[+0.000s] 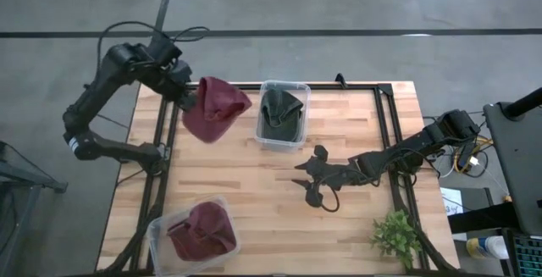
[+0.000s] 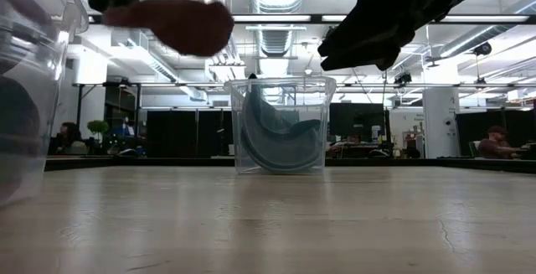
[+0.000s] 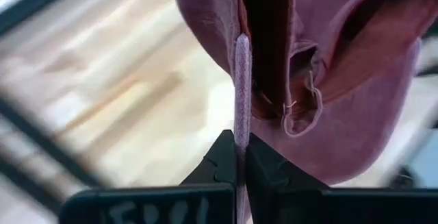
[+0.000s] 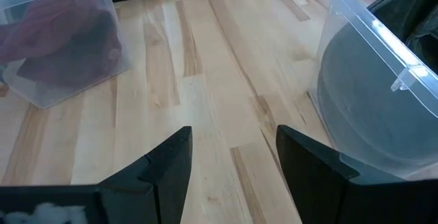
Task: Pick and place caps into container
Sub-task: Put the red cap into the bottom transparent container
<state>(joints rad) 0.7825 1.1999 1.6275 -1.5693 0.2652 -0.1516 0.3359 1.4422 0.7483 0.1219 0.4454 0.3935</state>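
Note:
My left gripper [image 1: 188,97] is shut on a maroon cap [image 1: 216,108], held in the air over the table's far left; the cap also shows in the low view [image 2: 180,23]. A dark olive cap [image 1: 281,114] lies in a clear container [image 1: 303,95] at the far middle. A maroon cap lies in a second clear container [image 1: 161,226] at the near left. My right gripper [image 1: 315,180] is open and empty, low over the table's middle. My left gripper pinches a thin edge of the maroon cap [image 3: 241,114] between its two fingers. The cap hangs beyond the fingers, lifted clear of the table, with its inner side and a strap loop [image 3: 304,111] showing.
A small green plant [image 1: 396,236] stands at the near right corner. Black frame rails run along the table's left and right sides. Bare wood lies between the two containers. People sit in the room beyond the table.

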